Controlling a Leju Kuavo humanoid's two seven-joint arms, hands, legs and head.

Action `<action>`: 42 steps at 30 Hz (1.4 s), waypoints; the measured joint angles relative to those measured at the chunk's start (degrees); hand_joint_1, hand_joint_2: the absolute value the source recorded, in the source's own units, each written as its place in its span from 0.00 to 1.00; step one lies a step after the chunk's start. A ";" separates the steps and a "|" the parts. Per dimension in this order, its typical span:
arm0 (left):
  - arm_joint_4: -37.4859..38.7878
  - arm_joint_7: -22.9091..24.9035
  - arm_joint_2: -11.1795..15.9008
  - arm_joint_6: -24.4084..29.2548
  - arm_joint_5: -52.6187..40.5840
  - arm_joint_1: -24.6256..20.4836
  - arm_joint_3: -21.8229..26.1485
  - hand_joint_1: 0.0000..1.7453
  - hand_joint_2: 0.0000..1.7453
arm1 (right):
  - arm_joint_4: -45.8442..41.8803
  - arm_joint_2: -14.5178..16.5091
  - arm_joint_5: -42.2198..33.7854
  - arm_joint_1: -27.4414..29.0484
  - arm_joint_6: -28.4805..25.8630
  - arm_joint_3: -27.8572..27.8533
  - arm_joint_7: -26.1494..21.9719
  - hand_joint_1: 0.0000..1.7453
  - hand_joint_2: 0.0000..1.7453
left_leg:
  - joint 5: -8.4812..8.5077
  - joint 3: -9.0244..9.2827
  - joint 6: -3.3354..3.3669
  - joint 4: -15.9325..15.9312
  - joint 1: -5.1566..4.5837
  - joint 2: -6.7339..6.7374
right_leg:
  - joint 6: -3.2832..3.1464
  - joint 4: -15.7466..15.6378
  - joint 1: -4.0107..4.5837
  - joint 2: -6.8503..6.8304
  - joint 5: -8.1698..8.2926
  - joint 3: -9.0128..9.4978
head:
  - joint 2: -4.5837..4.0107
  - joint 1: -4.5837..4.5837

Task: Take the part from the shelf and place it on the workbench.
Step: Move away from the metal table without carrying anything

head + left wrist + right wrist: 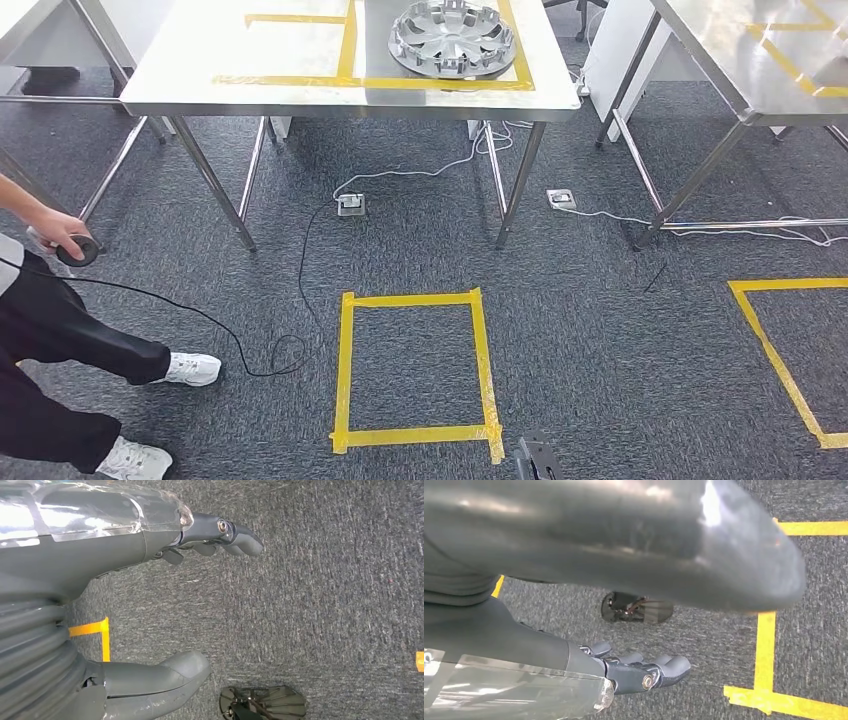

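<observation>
Left hand (165, 605): nearest the wrist lens; you see its thumb and darker fingers spread well apart with nothing between them, hanging over grey carpet.
Right hand (624, 630): likewise holding nothing; thick thumb above, fingers (659, 667) extended and apart, carpet and yellow tape beneath.
Arm pose: you can judge both arms to be hanging at the sides, palms facing each other, neither reaching for anything.
Part (452, 38): silver wheel cover, lying flat on the steel workbench (200, 70) at about 12 o'clock in the head view, inside a yellow tape outline (345, 50).
Shelf: you cannot locate it from these pictures.
Task status: the part sits on the bench and both hands are free, so you may take the placement as done, as far as the pictures tell; whether another part is left to fetch you cannot tell.
Floor square (415, 368): yellow tape square on the carpet at 6 o'clock, close in front of the robot.
Person (60, 340): at 9 o'clock, dark trousers, white shoes, a hand on a round black device (80, 250) with a black cable (250, 345) trailing over the carpet.
Second table (760, 60): at 2 o'clock, well apart from the workbench.
</observation>
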 joint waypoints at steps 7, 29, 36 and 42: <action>0.00 0.00 -0.01 0.00 0.00 0.00 0.00 0.00 1.00 | 0.00 -0.02 -0.86 0.00 0.68 0.00 0.37 0.00 0.00 | 0.00 0.05 0.00 -0.09 0.01 -0.05 | 0.00 -0.02 0.00 0.00 -0.01 0.03 | 0.00 -0.01; 0.00 -0.01 -0.04 0.74 0.00 0.00 0.00 0.00 1.00 | 0.04 0.07 6.04 -0.39 -14.54 1.78 0.27 0.00 0.00 | 0.01 0.21 0.01 -0.30 0.00 -0.09 | 0.01 -0.25 0.00 0.00 -0.01 0.21 | 0.00 0.02; 0.00 -0.17 -0.03 0.73 0.00 -0.01 0.01 0.00 1.00 | -0.05 -0.11 3.18 -0.35 -8.74 3.07 -2.55 0.00 0.00 | 0.01 0.24 0.01 -0.30 0.00 -0.09 | 0.01 -0.25 0.00 0.00 -0.01 0.23 | 0.00 -0.04; 0.00 -0.17 -0.01 0.68 0.00 -0.01 0.02 0.00 1.00 | -0.07 -0.13 0.62 -0.36 -6.14 3.11 -3.50 0.00 0.00 | -0.22 0.12 0.11 0.25 -0.09 -0.10 | 0.21 0.44 -0.09 0.00 -0.35 0.09 | 0.00 0.04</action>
